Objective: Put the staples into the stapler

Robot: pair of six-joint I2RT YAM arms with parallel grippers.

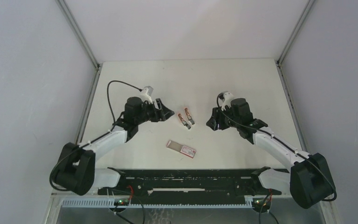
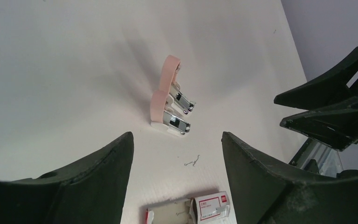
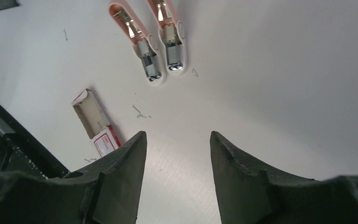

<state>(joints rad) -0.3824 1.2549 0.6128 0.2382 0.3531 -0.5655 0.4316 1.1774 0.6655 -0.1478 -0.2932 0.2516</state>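
Top external: light staples pack [image 1: 182,149] judged best pinched across its long edges

On the table [image 1: 242,84], the left gripper [image 2: 177,140] is seen wide apart and the right gripper [image 3: 178,137] less so; nothing is held or touched by either. The staples pack is laid flat, nearer the arm bases than the stapler [image 3: 150,60], its tray partly slid out. It is judged thin card, easily crushed, so a gentle hold is advised. The stapler is shown as two pink-and-white parts side by side, between the grippers.
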